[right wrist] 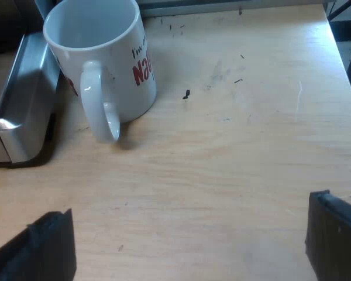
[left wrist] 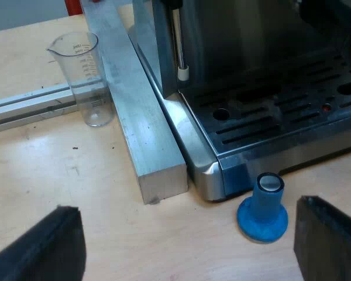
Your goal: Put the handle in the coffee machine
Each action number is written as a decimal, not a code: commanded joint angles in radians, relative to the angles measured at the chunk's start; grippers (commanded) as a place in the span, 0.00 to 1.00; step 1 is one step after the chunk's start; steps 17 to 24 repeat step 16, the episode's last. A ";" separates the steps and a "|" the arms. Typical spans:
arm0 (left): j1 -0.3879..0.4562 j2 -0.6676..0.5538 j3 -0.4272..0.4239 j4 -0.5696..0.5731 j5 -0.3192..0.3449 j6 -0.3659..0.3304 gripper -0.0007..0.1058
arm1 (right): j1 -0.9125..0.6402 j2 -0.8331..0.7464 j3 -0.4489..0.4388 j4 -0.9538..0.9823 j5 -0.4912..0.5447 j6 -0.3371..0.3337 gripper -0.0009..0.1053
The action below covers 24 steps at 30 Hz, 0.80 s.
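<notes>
Left pincer spread apart, nothing gripped, over light wooden tabletop. Steel espresso machine front lies just ahead, blue round-based tamper between. Right pincer spread apart, empty; machine corner seen beside white ceramic mug. Left arm judged nearer machine front.

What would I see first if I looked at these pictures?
Probably the bright blue tamper, standing on the wooden table by the front corner of the coffee machine. Next, the white mug with red letters, upright beside the machine's edge, and the clear measuring glass beside a metal bar.
</notes>
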 commanded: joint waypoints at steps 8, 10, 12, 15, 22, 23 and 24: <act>-0.001 -0.134 0.000 -0.013 0.001 -0.005 0.71 | -0.004 -0.044 -0.006 -0.010 -0.005 -0.012 0.77; -0.001 -0.134 0.000 -0.013 0.001 -0.005 0.71 | -0.004 -0.044 -0.006 -0.010 -0.005 -0.012 0.77; -0.001 -0.139 0.000 -0.013 0.001 -0.005 0.71 | -0.004 -0.044 -0.006 -0.010 -0.005 -0.012 0.77; -0.001 -0.140 0.000 -0.013 0.001 -0.005 0.71 | -0.004 -0.044 -0.006 -0.010 -0.005 -0.012 0.77; -0.001 -0.140 0.000 -0.013 0.001 -0.005 0.71 | -0.004 -0.044 -0.006 -0.010 -0.005 -0.012 0.77; -0.001 -0.140 0.000 -0.013 0.001 -0.005 0.71 | -0.004 -0.044 -0.006 -0.010 -0.005 -0.012 0.77; -0.001 -0.140 0.000 -0.013 0.001 -0.005 0.71 | -0.004 -0.044 -0.006 -0.010 -0.005 -0.012 0.77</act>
